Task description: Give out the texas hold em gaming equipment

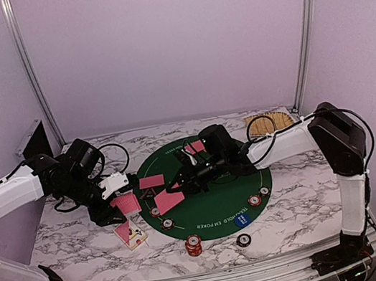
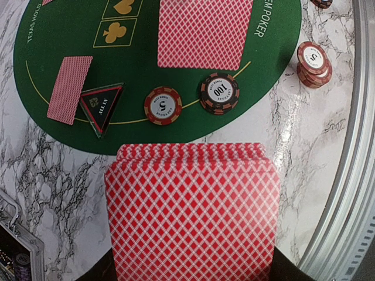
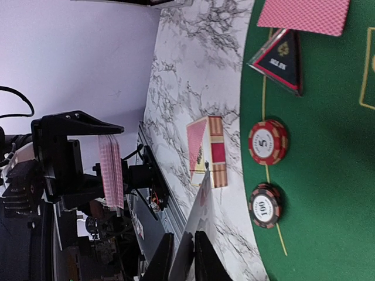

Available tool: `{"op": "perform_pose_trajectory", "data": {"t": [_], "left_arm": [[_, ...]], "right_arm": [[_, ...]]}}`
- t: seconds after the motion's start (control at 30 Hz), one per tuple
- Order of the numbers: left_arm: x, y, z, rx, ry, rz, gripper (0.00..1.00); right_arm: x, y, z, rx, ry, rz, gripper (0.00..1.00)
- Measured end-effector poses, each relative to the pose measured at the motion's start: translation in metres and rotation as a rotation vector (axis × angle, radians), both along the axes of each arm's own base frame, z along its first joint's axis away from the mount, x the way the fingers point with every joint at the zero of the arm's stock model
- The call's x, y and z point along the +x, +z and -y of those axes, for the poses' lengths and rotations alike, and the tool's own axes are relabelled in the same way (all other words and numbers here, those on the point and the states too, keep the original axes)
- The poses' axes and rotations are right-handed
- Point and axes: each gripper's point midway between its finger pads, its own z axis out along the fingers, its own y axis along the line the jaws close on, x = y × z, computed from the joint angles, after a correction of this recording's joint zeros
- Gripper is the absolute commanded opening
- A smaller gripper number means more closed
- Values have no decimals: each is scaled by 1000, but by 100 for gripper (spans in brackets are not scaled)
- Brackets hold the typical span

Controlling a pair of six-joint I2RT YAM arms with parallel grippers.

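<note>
**A:** Top view, what did you log?

**B:** Left gripper [image 1: 121, 199] clamped on the deck [image 1: 127, 204], over the counter [image 1: 73, 233] just off the green mat [image 1: 216, 197]. Right gripper [image 1: 179, 183] closed on a single card [image 1: 169, 201] above the mat, close beside the left gripper's tip. A chip stack [image 1: 193, 244] sat on the counter, behind both grippers, toward the bases.

**A:** Left wrist view?

**B:** Deck [image 2: 190, 211] filled the near frame, backs up, its far edge stepped. The fingers were hidden beneath it. Just ahead of the gripper, at the mat's rim, were the chip marked 5 [image 2: 163, 105] and the chip marked 100 [image 2: 219, 92]. The triangular marker [image 2: 102, 105] was left of them, with a flat card [image 2: 70, 89] beside it. Chip stack [image 2: 313, 63] was ahead-right, on the counter.

**A:** Right wrist view?

**B:** Right gripper [image 3: 183, 263] had both dark fingers [image 3: 161, 257] pressed on the single card [image 3: 196, 225], seen edge-on. The card box [image 3: 208, 151] lay ahead on the counter. Both chips were ahead-right on the mat, the triangular marker [image 3: 281, 58] farther ahead. Left gripper with the deck [image 3: 111, 170] showed off to the left.
</note>
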Motion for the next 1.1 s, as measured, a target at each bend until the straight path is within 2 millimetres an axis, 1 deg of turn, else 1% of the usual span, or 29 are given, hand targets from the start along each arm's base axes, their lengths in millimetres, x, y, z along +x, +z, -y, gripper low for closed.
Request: {"op": "perform_pose_trajectory", "data": {"t": [0.17,0.3,0.4,0.5,0.6,0.7,1.1], "left_arm": [[0,0,0,0,0,0,0],[0,0,0,0,0,0,0],[0,0,0,0,0,0,0],[0,0,0,0,1,0,0],[0,0,0,0,2,-1,0],[0,0,0,-1,2,-1,0],[0,0,0,-1,3,-1,0]], "right_arm": [[12,-16,38,-63,-50,-9,10],[20,-38,71,-128,-92,-27,9],[17,-58,94,-190,-112,-54,8],[13,-70,110,-238,-116,-69,8],[5,-77,119,-271,-104,-75,6],[0,-79,125,-289,-97,-75,5],[-16,-69,137,-287,-90,-62,0]]}}
